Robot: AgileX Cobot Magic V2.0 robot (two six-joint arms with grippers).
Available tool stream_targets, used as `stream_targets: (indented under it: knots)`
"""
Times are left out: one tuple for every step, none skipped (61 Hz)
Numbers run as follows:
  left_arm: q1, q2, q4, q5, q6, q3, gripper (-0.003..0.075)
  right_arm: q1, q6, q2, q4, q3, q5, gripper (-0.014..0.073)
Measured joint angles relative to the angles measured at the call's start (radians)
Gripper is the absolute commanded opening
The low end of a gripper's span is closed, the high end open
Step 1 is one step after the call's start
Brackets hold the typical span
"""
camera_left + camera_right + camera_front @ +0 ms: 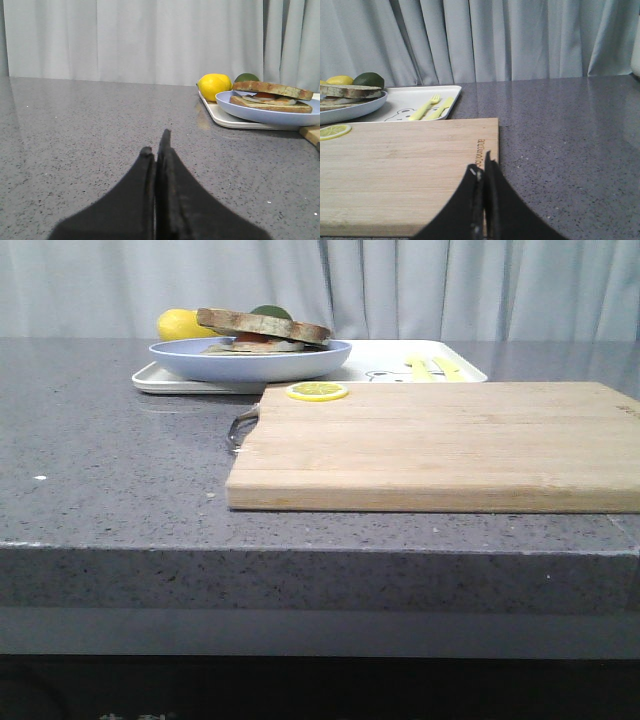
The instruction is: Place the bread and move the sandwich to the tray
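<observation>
Bread [262,324], a thick square slice with brown crust and pale greenish-tan crumb, lies on top of the sandwich [272,98], whose fried egg shows white and orange between the slices. The stack rests on a smooth, light blue round plate [250,362], and the plate stands on the left part of a large flat white rectangular tray [160,380] with a low rim, near the far edge of the speckled grey stone tabletop [110,460]. A yellow lemon [214,86] and a dark green round fruit [368,79] sit behind the plate. Two pale yellow plastic utensils [431,107] lie on the tray's right part beside a small dark drawing. A pale wooden cutting board [440,445] with straight grain and a metal handle lies just in front of the tray; a thin yellow lemon slice [318,391] rests at its far left corner. The left gripper [156,145] has its black jaws pressed together, holding nothing, above bare tabletop. The right gripper [482,167] likewise has closed, empty jaws, over the board's near right part.
</observation>
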Motion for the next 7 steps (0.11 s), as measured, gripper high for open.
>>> stream_targets:
  knots:
    - [0.000, 0.000, 0.000, 0.000, 0.000, 0.000, -0.0020, 0.000, 0.000, 0.000, 0.000, 0.000, 0.000, -0.0066]
    - [0.000, 0.000, 0.000, 0.000, 0.000, 0.000, -0.0020, 0.000, 0.000, 0.000, 0.000, 0.000, 0.000, -0.0066]
    - [0.000, 0.000, 0.000, 0.000, 0.000, 0.000, -0.0020, 0.000, 0.000, 0.000, 0.000, 0.000, 0.000, -0.0066]
    - [0.000, 0.000, 0.000, 0.000, 0.000, 0.000, -0.0020, 0.000, 0.000, 0.000, 0.000, 0.000, 0.000, -0.0066]
    - [0.000, 0.000, 0.000, 0.000, 0.000, 0.000, -0.0020, 0.000, 0.000, 0.000, 0.000, 0.000, 0.000, -0.0066]
    - [0.000, 0.000, 0.000, 0.000, 0.000, 0.000, -0.0020, 0.000, 0.000, 0.000, 0.000, 0.000, 0.000, -0.0066]
    - [0.000, 0.000, 0.000, 0.000, 0.000, 0.000, -0.0020, 0.000, 0.000, 0.000, 0.000, 0.000, 0.000, -0.0066]
